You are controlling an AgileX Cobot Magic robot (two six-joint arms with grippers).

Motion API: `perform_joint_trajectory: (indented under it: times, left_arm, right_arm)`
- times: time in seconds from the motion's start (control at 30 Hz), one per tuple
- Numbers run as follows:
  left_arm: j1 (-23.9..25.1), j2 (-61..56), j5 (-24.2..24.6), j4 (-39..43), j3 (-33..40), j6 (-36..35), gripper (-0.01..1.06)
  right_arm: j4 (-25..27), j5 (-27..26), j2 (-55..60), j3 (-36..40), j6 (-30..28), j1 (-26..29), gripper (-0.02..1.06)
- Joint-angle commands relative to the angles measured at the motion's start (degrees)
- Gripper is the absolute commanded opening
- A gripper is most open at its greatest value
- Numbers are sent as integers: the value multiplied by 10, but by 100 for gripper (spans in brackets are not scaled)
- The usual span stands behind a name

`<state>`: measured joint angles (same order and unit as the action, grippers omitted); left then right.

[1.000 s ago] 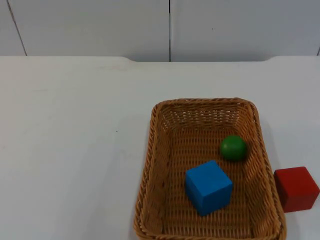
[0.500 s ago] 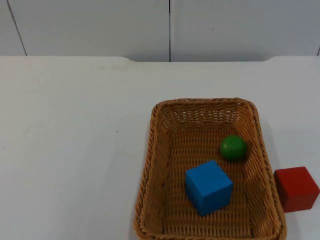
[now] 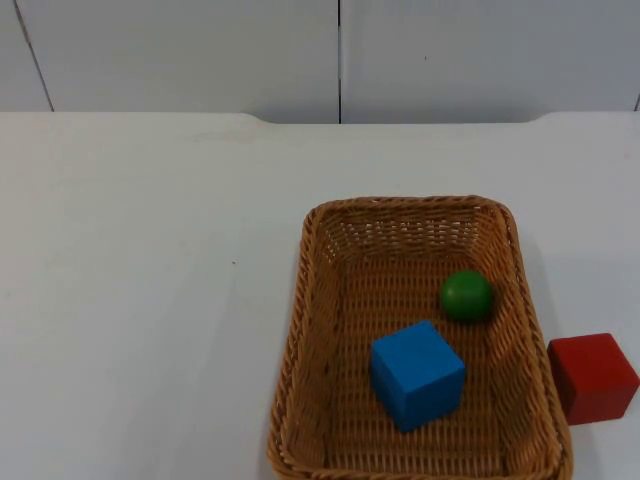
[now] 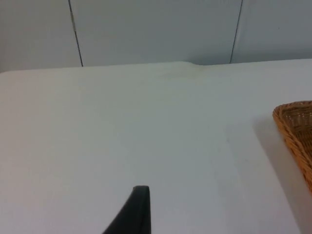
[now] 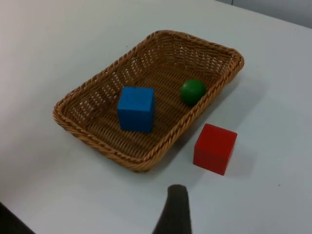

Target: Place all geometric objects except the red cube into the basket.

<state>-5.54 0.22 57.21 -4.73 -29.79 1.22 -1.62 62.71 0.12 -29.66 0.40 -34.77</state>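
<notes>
Blue cube [image 3: 417, 374] and green ball [image 3: 467, 296] sit in basket [image 3: 312, 300], near worktop's front right corner. Red cube [image 3: 592, 378] just beside basket, outside. Right tool waits, left one moves, grip unclear. Cube hard, flat sides easy; ball rolls.

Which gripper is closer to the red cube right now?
Right. The right wrist view looks straight onto the red cube beside the basket; the left wrist view catches just the basket's rim.

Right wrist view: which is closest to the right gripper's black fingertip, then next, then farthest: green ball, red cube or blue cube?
1. Red cube, on the table beside the basket.
2. Blue cube, inside the basket.
3. Green ball, inside, near the basket's wall.
</notes>
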Motion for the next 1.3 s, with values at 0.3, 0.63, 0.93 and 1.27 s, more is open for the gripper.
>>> perform_joint_trajectory:
  times: [0.3,0.63,0.93,1.27]
  left_arm:
    - [2,-2,44,12,14,14,105]
    - [2,-2,44,12,14,14,105]
    - [2,-2,44,12,14,14,105]
    - [2,-2,44,12,14,14,105]
  right_arm:
    - [-7,-9,-1,1,4,-3,67]
    - [-6,-9,-1,1,3,-3,73]
    - [-8,-9,-1,1,3,-3,105]
    - [-8,-10,-1,1,3,-3,105]
